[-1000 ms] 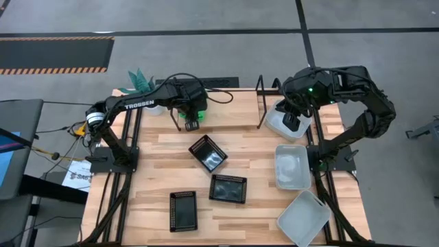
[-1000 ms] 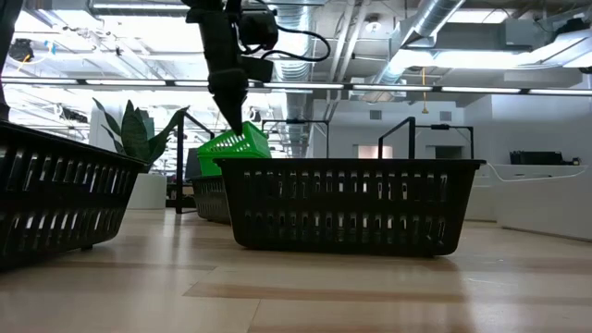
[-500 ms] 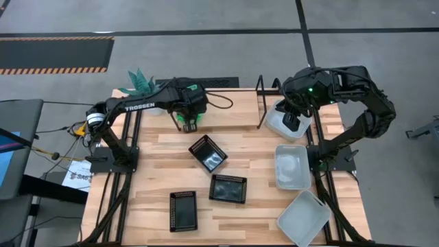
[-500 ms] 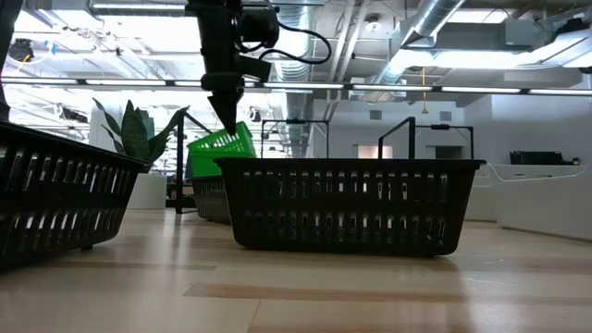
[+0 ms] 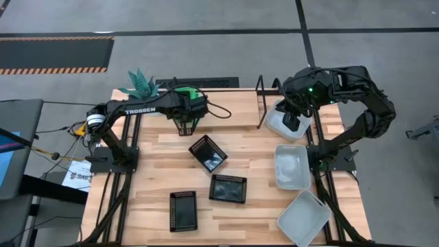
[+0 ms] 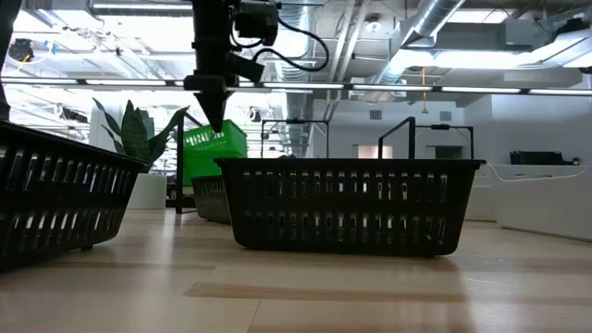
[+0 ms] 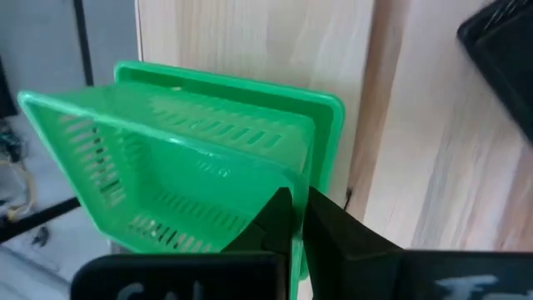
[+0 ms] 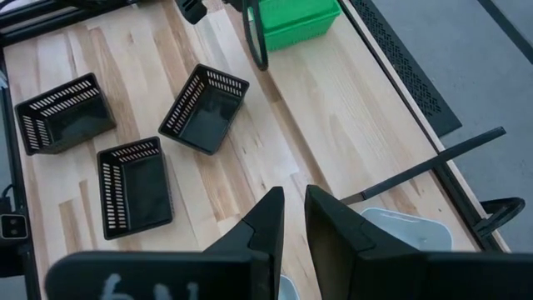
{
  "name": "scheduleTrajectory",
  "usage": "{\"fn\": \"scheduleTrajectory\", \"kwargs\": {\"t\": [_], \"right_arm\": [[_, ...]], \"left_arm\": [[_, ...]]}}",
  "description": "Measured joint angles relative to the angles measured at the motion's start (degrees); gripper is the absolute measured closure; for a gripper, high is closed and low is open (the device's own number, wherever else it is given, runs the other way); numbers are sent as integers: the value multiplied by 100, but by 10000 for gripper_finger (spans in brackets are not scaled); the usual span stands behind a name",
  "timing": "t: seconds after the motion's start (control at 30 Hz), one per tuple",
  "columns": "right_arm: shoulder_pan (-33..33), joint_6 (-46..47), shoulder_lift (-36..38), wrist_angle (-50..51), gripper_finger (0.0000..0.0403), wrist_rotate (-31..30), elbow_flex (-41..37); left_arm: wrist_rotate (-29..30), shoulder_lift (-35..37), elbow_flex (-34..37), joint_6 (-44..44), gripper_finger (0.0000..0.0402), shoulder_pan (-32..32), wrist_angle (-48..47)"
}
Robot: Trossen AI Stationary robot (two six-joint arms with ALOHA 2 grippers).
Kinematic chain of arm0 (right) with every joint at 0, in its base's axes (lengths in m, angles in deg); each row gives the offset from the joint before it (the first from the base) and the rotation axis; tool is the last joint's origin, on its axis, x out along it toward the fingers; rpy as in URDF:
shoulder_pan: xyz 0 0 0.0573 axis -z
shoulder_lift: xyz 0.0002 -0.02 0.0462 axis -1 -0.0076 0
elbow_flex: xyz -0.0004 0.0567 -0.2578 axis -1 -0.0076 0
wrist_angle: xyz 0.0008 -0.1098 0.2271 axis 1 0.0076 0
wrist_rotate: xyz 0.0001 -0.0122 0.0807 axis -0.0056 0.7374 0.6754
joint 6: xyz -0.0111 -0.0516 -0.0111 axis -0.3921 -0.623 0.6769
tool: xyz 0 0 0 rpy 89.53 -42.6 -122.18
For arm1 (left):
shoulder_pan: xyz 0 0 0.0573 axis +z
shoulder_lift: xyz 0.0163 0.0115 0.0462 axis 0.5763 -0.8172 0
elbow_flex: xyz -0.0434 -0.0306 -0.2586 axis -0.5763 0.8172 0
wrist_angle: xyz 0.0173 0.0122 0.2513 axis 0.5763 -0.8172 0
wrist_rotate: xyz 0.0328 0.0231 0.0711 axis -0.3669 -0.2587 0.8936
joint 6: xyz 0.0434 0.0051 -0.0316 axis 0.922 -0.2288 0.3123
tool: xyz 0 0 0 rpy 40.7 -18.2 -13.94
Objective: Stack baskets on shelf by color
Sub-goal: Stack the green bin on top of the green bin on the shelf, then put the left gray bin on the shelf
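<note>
Left tool [image 7: 293, 218] is clamped shut on the green basket's [image 7: 200, 158] thin rim by the shelf [image 5: 226, 103], looks light, stiff-ish plastic, so rim's the grab spot.

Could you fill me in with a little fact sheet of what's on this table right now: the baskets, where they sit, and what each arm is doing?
Green basket: tilted, over the shelf at the table's far edge
Left gripper: shut on the green basket's rim
Black baskets: three, loose on the table, apart
White baskets: three on the right side, one under the right arm
Right gripper: over a white basket at the far right
</note>
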Motion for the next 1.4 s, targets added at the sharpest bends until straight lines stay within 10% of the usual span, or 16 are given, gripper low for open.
{"fn": "scheduleTrajectory", "kwargs": {"t": [0.83, 1.4], "right_arm": [[0, -7, 2, 0, 325, 0, 0], [-2, -9, 2, 0, 325, 0, 0]], "left_arm": [[-329, 0, 181, 103, 398, -38, 430], [-528, 0, -116, -778, 261, -23, 868]]}}
